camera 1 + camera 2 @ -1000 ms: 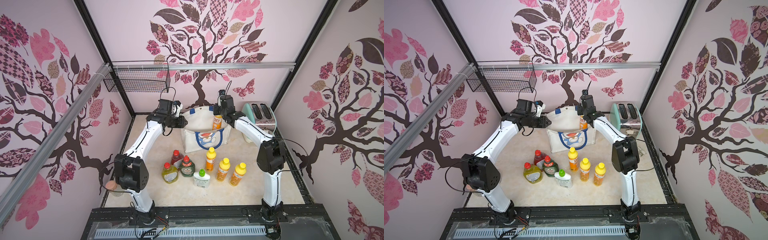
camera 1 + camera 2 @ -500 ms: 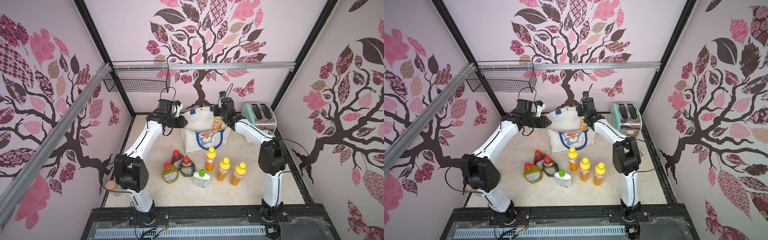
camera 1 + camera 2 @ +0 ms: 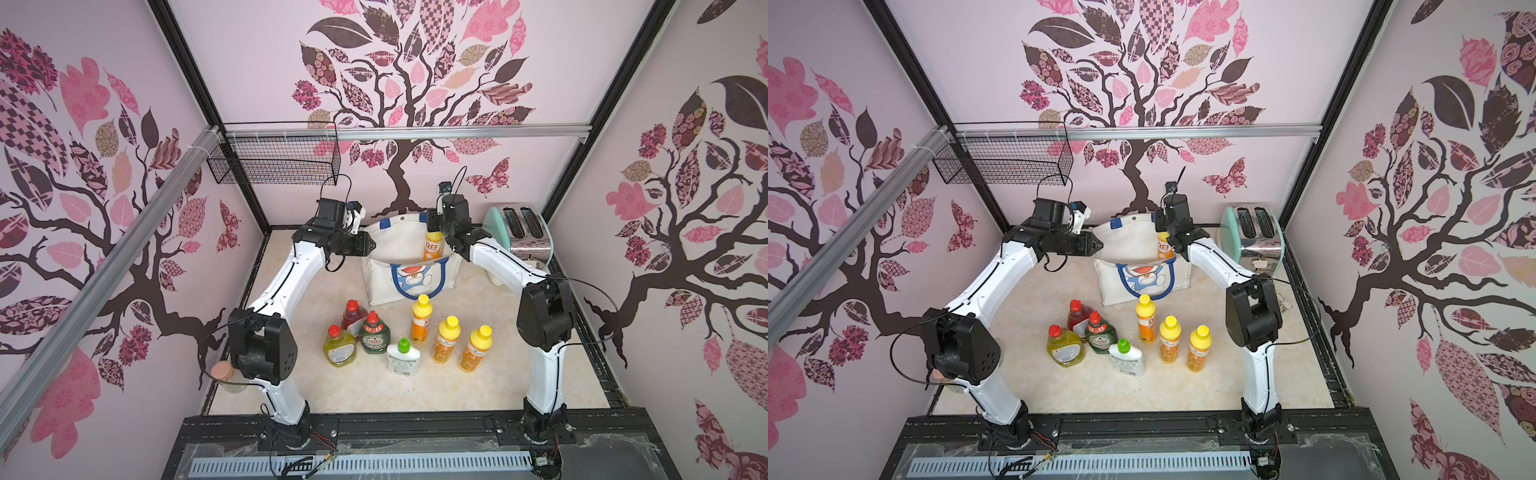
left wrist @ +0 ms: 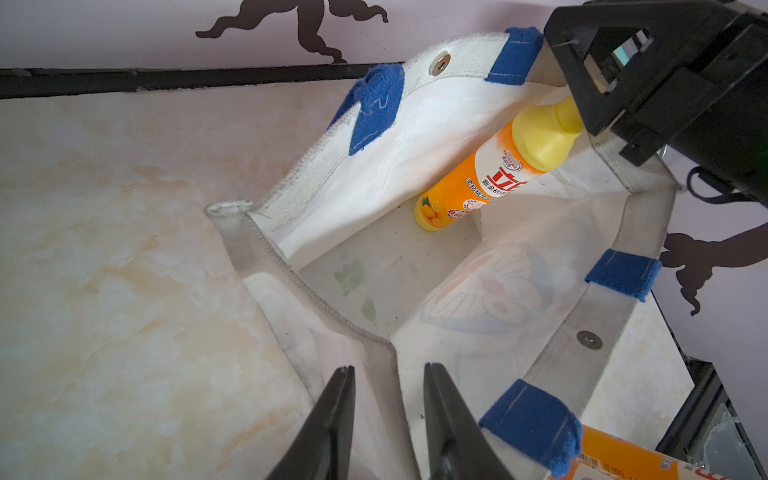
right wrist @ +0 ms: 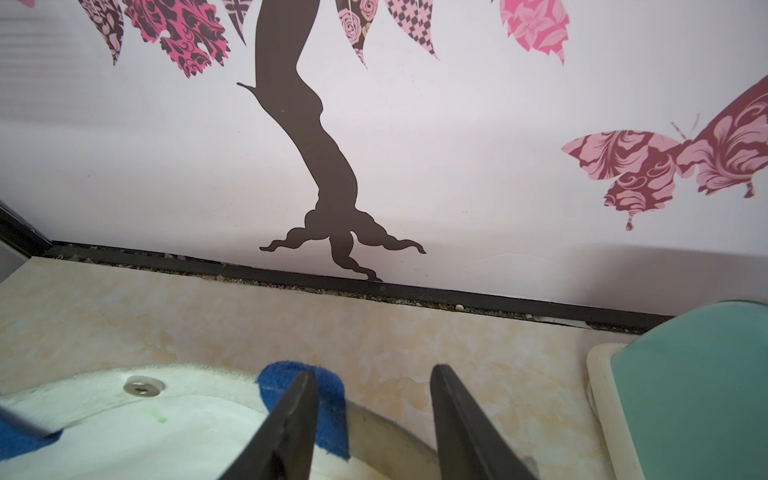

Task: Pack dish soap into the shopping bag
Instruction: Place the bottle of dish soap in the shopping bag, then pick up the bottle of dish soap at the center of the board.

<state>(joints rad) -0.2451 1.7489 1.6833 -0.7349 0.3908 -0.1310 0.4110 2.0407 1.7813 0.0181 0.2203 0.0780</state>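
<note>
A mint-and-steel two-slot toaster [image 3: 519,230] stands in the far right corner of the marbled beige tabletop [image 3: 374,390], a small whitish object [image 3: 1260,263] just in front of it. A black wire basket [image 3: 274,166] hangs from the aluminium rail [image 3: 457,133] along the back wall. Tree decals [image 3: 399,83] with pink and brown leaves and a butterfly [image 3: 490,180] cover the walls. A cork-topped jar [image 3: 226,374] sits at the table's left edge

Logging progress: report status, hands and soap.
Left hand part open beside shopping bag rim. Right hand open above orange dish soap bottle inside bag. Seven bottles on table. Nothing blocking.
</note>
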